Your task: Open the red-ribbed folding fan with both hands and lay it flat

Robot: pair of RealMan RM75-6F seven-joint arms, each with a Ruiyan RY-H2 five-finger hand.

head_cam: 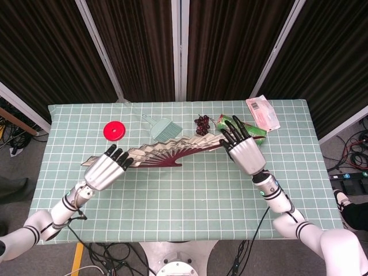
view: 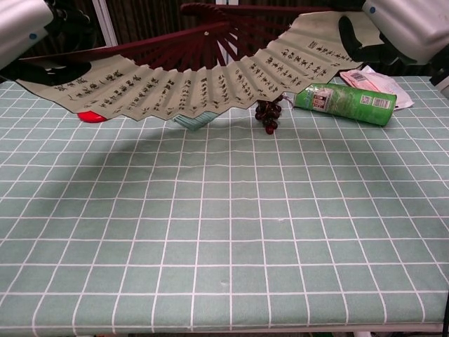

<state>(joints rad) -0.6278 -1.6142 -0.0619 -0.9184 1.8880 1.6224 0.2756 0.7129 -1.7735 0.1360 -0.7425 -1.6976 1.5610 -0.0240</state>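
The folding fan [head_cam: 164,153] is spread wide, its dark red ribs up in the head view and its cream leaf with black writing [view: 182,88] facing the chest view. It hangs above the table, tilted, and throws a shadow on the cloth. My left hand [head_cam: 107,170] grips the fan's left end rib, with its thumb under the leaf edge [view: 28,31]. My right hand [head_cam: 242,150] holds the right end, thumb over the leaf's corner [view: 396,28].
Behind the fan lie a red disc [head_cam: 114,130], a small teal dustpan [head_cam: 164,127], dark grapes [view: 269,116], a green can on its side [view: 344,102] and a pink packet [head_cam: 263,112]. The green checked tablecloth [view: 224,232] stretches toward the front edge.
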